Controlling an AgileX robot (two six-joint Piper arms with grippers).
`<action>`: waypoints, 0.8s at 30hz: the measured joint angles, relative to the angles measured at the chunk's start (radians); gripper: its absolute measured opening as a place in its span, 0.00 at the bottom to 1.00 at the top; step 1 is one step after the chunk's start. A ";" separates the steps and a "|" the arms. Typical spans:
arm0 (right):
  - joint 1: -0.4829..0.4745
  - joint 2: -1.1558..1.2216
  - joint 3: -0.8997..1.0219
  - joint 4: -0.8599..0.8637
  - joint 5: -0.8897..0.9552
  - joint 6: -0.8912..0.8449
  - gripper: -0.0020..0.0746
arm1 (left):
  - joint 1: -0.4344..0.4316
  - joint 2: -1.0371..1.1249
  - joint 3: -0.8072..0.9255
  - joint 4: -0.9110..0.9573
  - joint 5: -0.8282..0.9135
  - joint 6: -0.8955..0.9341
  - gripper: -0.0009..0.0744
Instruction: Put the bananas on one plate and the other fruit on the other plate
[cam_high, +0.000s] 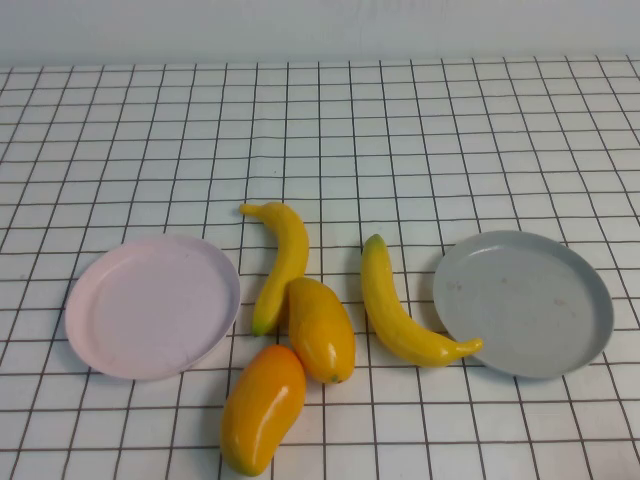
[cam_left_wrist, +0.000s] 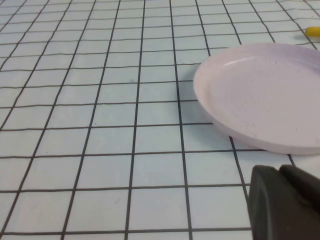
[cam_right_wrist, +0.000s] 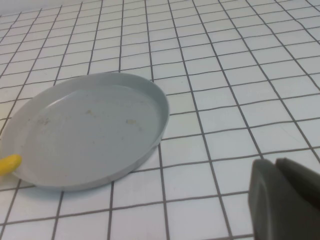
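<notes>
The slim curved yellow bananas (cam_high: 283, 262), likely stiff, light and slick, suit mid-body grasps; left gripper (cam_left_wrist: 285, 202) and right gripper (cam_right_wrist: 285, 197) sit low in their wrist views, both shut and empty.

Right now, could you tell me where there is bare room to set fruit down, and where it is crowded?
Both the pink plate and grey plate hold nothing. The far checked table is bare. Between the plates it is crowded: two bananas and two mangoes lie clustered. The left gripper is beside the pink plate, the right gripper beside the grey.
</notes>
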 joint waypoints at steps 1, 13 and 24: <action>0.000 0.000 0.000 0.000 0.000 0.000 0.01 | 0.000 0.000 0.000 0.000 0.000 0.000 0.01; 0.000 0.000 0.000 0.000 0.000 0.000 0.01 | 0.000 0.000 0.000 -0.048 0.000 -0.002 0.01; 0.000 0.000 0.000 0.000 0.000 0.000 0.01 | 0.000 0.000 0.000 -0.591 -0.149 -0.021 0.01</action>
